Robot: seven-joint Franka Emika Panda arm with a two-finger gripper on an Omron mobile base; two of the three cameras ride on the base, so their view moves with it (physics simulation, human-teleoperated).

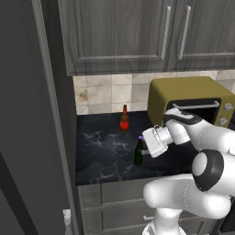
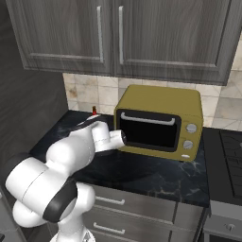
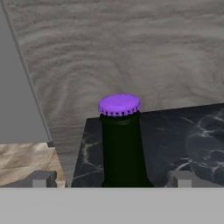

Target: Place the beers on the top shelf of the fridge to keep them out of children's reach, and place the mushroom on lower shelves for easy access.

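On the dark tabletop (image 1: 105, 147) beside the fridge (image 1: 27, 137), the claw (image 3: 114, 180) stood wide open and empty astride the green beer (image 3: 121, 144), not yet gripping it. The brown beer (image 1: 124, 119) waited behind, near the wall. Neither looked shelved; by this evidence, every placement remained.

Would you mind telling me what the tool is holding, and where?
Nothing yet: the open tool straddles the green bottle at its neck, unclamped.

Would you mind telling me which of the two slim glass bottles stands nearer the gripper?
The dark green bottle with the purple cap, between the open gripper fingers; the brown, red-labelled bottle stands farther back.
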